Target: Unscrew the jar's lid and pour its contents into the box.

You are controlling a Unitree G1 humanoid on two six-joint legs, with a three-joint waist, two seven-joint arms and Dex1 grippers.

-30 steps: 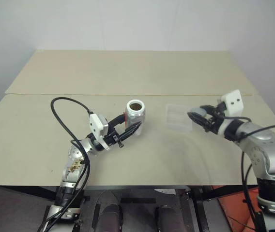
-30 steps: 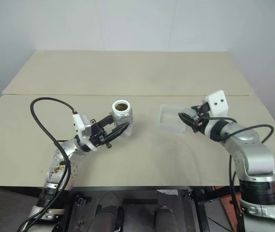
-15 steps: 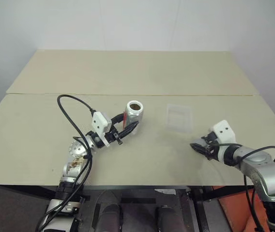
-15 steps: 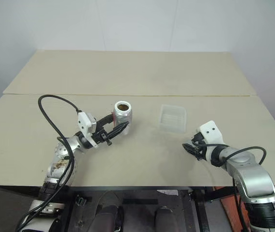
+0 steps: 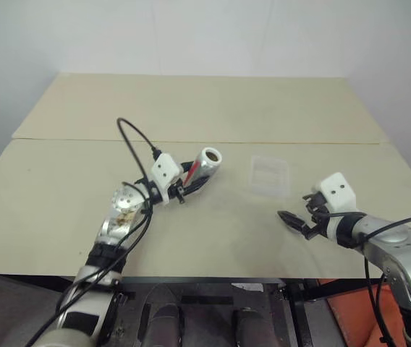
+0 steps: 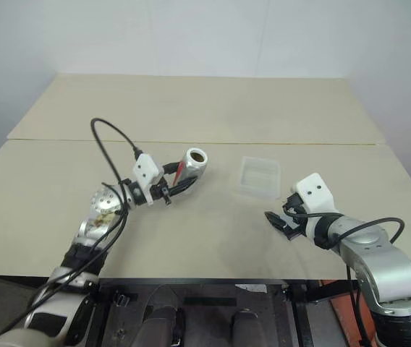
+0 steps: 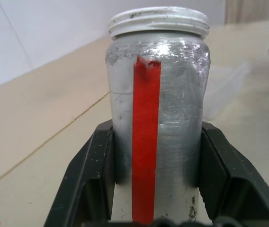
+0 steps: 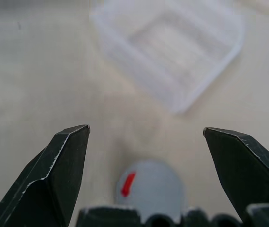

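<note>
1. The left gripper point(image 5: 193, 184) clamps the jar point(image 5: 204, 165) — open-mouthed, tilted towards the box point(image 5: 269, 176), mid-tabletop.
2. The right gripper point(image 5: 294, 220) gapes wide, holding nothing; the lid point(image 8: 149, 190) lies on the tabletop point(image 5: 213, 108) between its fingers point(image 8: 61, 175), near the front edge.

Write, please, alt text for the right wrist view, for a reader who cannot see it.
The right gripper stands open over the gray lid, which lies on the table with its red mark up. Beyond it sits the clear, empty box.
</note>
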